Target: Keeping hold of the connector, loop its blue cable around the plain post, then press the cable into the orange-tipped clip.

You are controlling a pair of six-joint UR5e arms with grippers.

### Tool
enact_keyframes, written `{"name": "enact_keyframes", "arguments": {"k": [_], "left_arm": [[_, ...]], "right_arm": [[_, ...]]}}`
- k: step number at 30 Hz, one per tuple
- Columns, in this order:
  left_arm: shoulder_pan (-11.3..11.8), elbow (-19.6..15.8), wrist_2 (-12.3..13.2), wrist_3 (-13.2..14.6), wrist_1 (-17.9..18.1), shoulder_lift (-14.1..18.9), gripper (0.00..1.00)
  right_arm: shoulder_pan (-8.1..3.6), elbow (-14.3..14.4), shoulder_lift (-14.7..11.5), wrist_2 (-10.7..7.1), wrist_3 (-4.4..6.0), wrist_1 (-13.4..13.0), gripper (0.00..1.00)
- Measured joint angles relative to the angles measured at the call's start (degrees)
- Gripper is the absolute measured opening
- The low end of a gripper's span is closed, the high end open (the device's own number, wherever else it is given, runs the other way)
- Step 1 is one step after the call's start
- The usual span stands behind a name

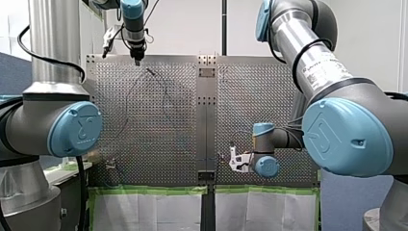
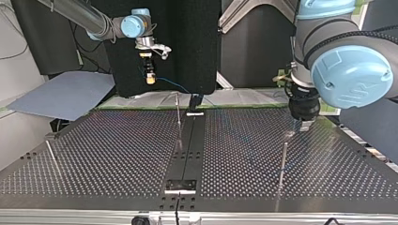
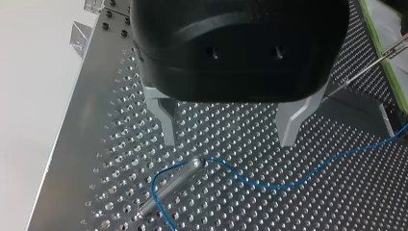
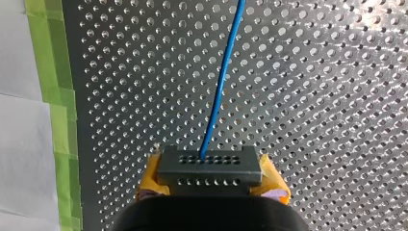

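Half done, we judge: right gripper [image 4: 211,179] clamps the connector [image 4: 210,165], blue cable [image 3: 269,184] seems looped round the plain post [image 3: 174,184], left gripper [image 3: 228,142] gapes empty; clipping remains.

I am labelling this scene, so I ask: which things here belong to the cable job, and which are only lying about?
Job: connector, blue cable, metal post, right claw.
Lying about: grey sheet, green tape.
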Motion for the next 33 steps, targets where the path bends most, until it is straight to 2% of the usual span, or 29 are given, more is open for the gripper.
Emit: {"name": "enact_keyframes", "arguments": {"k": [5, 13, 27, 33], "left_arm": [[-0.26, 0.0, -1.97, -0.01, 0.03, 0.04, 1.0], [-0.75, 0.0, -2.62, -0.33, -0.04, 0.14, 1.0], [-1.85, 0.0, -2.71, -0.85, 0.1, 0.62, 1.0], [-2.33, 0.0, -0.69, 0.71, 1.82, 0.67, 1.0]], "right_arm": [[0.02, 0.0, 0.0, -0.01, 0.12, 0.0, 0.0], [0.04, 0.01, -0.01, 0.03, 0.14, 0.01, 0.0], [0.28, -0.28, 0.0, 0.01, 0.14, 0.17, 0.0], [0.3, -0.8, -0.01, 0.03, -0.01, 1.27, 0.0]]}}
